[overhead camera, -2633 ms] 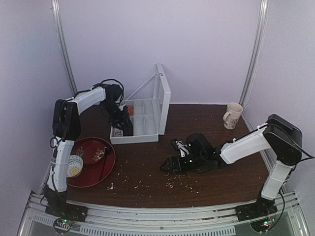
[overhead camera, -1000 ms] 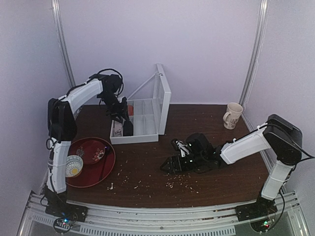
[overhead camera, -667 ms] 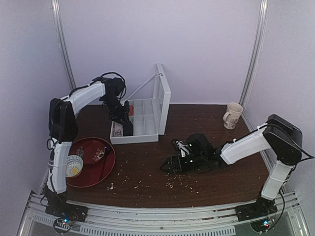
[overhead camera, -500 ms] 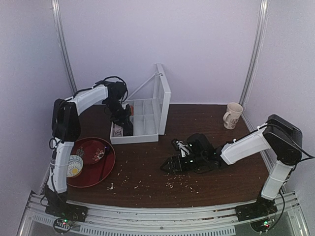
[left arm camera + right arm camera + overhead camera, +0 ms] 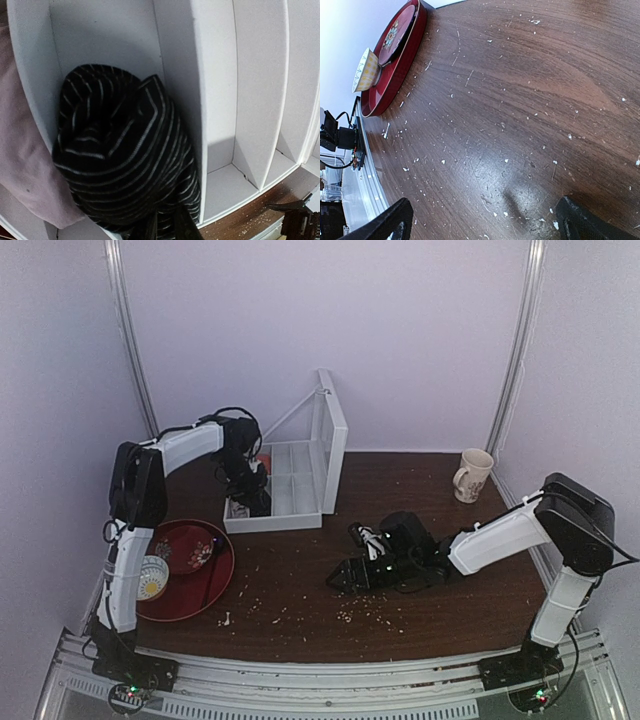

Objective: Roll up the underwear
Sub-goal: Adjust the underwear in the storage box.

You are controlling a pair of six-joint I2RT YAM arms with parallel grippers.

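Nearest, the right claw [image 5: 337, 578] is laid on the bench [image 5: 300, 610], jaws spread fully, nothing held. Further back, the underwear [image 5: 125, 160] is seen as a rolled bundle. It is tucked into a left-hand compartment of the white organiser box [image 5: 220, 75], pressed against the divider, with a pale pink cloth [image 5: 22, 150] just beside it. The left claw [image 5: 166, 229] is nearly closed, a fold at the bundle's near end pinched between the fingers. The long axis is run along the compartment's length, one end pointed toward that claw. Rolling is judged done; only release and withdrawal appear left.
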